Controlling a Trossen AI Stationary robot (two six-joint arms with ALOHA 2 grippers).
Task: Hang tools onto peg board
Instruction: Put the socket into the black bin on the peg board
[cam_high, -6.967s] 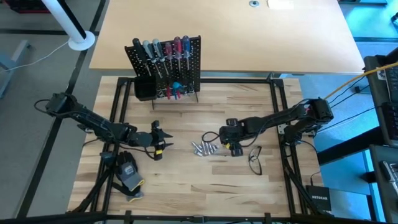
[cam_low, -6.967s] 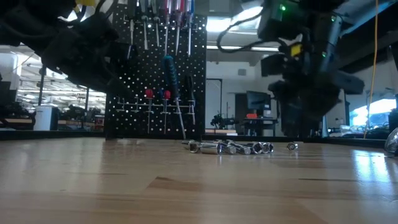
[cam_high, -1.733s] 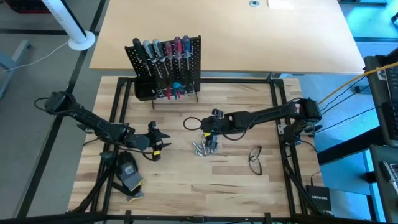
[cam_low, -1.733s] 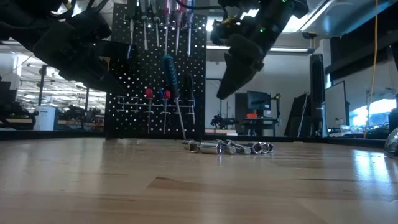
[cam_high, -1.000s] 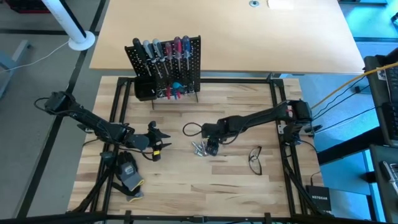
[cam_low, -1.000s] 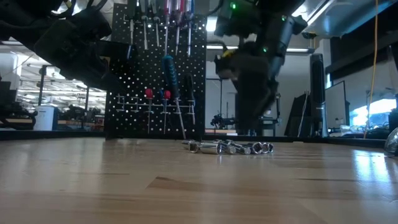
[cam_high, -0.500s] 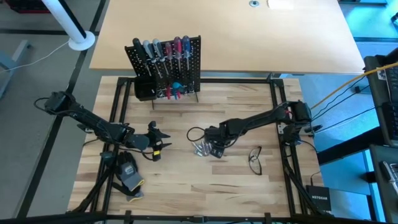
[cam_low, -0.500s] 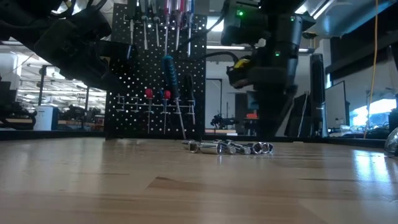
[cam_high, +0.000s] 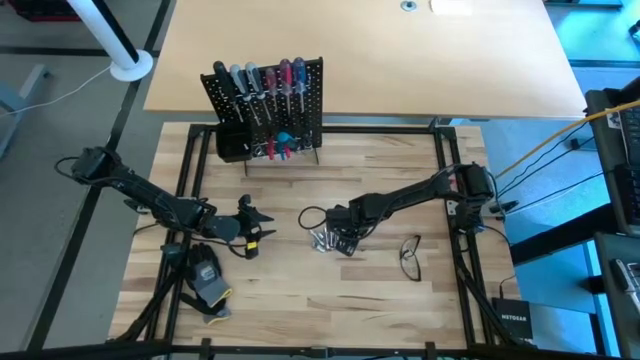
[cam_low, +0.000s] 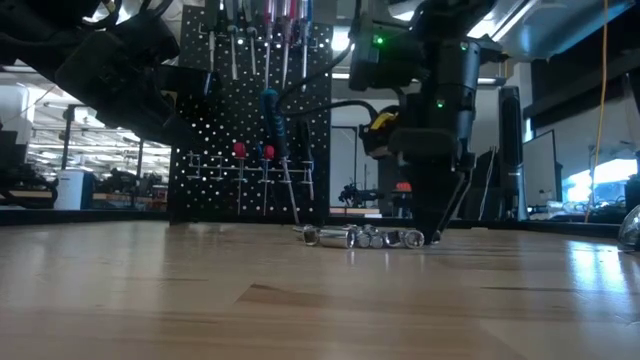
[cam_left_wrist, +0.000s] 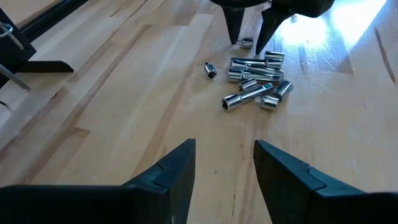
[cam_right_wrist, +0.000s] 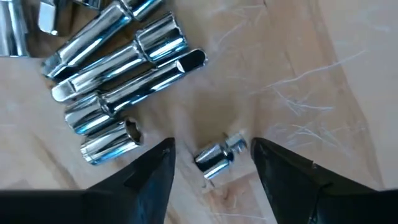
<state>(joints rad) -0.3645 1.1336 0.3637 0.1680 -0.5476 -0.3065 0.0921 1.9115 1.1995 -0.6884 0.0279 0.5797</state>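
Several silver bits (cam_high: 324, 238) lie in a loose pile on the wooden table. One small bit (cam_right_wrist: 219, 157) lies alone beside the pile. My right gripper (cam_right_wrist: 212, 149) is open and points down at the table, with one finger on either side of that small bit, not touching it. It also shows in the low view (cam_low: 432, 232). My left gripper (cam_high: 266, 224) is open and empty, hovering left of the pile. The peg board (cam_high: 265, 105) stands at the far edge. Screwdrivers (cam_high: 262, 80) hang on it and a black bin (cam_high: 232, 145) is at its lower left.
A grey-black glove (cam_high: 207, 280) lies near the front left. Wire-framed glasses (cam_high: 410, 256) lie right of the pile. A black cable loop (cam_high: 308, 214) hangs by my right gripper. A black frame (cam_high: 445, 170) borders the table.
My right gripper has gone down from above the pile until its fingertips are at the table, on either side of the lone small bit. Some of the bits have moved.
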